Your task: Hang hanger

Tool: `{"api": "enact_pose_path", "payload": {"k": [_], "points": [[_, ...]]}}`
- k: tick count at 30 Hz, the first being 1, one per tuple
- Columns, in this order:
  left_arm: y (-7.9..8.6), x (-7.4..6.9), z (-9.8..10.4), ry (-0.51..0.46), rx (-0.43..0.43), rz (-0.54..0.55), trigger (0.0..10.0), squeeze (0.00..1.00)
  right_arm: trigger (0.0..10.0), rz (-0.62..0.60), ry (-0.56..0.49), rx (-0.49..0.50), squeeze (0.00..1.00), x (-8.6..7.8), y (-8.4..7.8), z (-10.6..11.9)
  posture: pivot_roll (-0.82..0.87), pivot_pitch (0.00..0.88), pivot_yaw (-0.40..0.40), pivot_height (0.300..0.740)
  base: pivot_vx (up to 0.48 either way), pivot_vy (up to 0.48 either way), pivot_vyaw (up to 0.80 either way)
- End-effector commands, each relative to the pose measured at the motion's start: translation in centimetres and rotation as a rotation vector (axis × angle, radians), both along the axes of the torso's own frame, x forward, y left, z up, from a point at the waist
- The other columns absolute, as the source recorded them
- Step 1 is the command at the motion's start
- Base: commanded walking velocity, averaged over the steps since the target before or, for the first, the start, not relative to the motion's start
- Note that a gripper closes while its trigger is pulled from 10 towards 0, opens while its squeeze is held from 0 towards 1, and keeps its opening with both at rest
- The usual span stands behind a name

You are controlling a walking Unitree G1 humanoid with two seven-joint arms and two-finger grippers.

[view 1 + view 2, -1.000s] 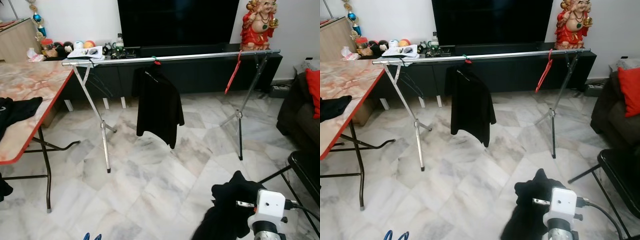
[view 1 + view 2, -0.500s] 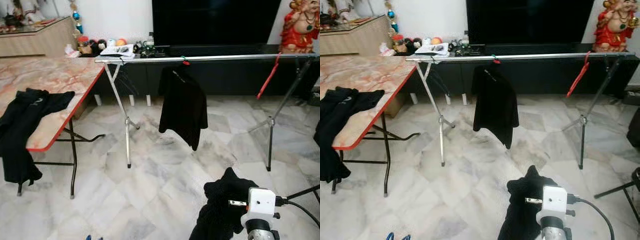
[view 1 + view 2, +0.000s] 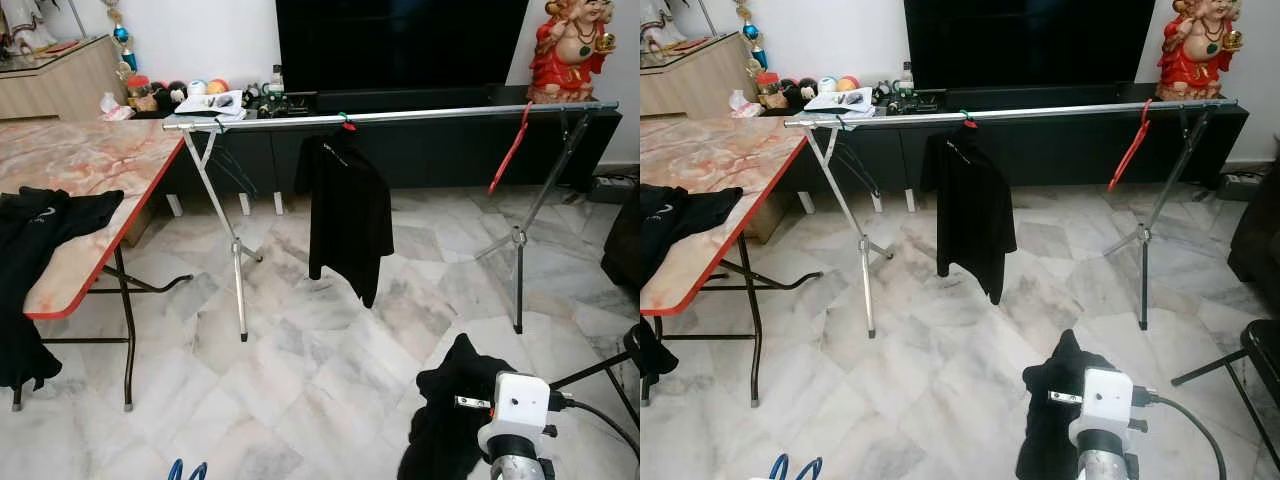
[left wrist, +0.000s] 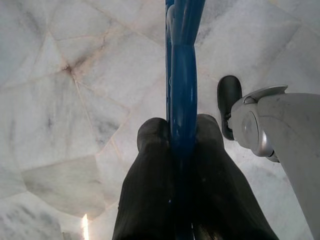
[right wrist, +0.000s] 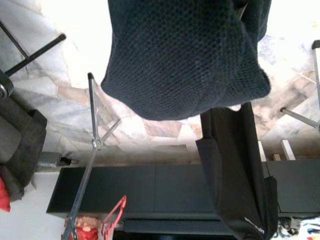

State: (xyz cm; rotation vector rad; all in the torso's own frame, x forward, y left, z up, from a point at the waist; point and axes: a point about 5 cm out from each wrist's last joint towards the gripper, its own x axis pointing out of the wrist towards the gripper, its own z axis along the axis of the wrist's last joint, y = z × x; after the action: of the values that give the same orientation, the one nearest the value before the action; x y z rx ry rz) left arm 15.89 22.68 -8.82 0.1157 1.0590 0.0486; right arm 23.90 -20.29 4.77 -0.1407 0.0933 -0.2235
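The left gripper [image 4: 182,140] was clenched on the blue plastic hanger [image 4: 183,75]. The right gripper, fingers hidden, carried a black knitted garment [image 3: 455,400]. The silver rail [image 3: 400,115] lay well ahead; approach squarely.

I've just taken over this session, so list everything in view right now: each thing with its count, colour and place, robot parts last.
Clothes rail: one, silver, across the room before the TV cabinet.
Hung garment: one, black, on the rail, left of middle.
Empty hanger: one, red, near the rail's right end.
Folding table: one, marble-patterned with red edge, on the left.
Table garment: one, black, draped over the table's edge.
Statue: one, red and gold, on the cabinet, right.
Blue hanger: one, in the left gripper.
Held garment: one, black, at the right gripper, lower right.
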Motion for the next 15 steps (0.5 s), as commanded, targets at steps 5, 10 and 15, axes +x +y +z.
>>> {"api": "enact_pose_path", "payload": {"k": [5,10,15], "points": [[-0.01,-0.16,-0.09,0.014,-0.004,0.005,10.0,0.00,10.0,0.009,-0.040,-0.004,0.00,0.49,0.36,1.03,0.03,0.000,0.066,0.740,0.000,0.287,0.00],[-0.16,-0.13,-0.11,0.014,-0.010,0.005,10.0,0.00,10.0,0.021,-0.042,-0.014,0.00,0.62,0.58,1.14,0.04,0.000,0.064,0.740,0.000,0.292,0.00],[-0.22,-0.22,-0.16,0.018,-0.013,0.006,10.0,0.00,10.0,0.031,-0.041,-0.022,0.00,0.75,0.79,1.16,0.04,0.000,0.064,0.740,0.000,0.289,0.00]]}}
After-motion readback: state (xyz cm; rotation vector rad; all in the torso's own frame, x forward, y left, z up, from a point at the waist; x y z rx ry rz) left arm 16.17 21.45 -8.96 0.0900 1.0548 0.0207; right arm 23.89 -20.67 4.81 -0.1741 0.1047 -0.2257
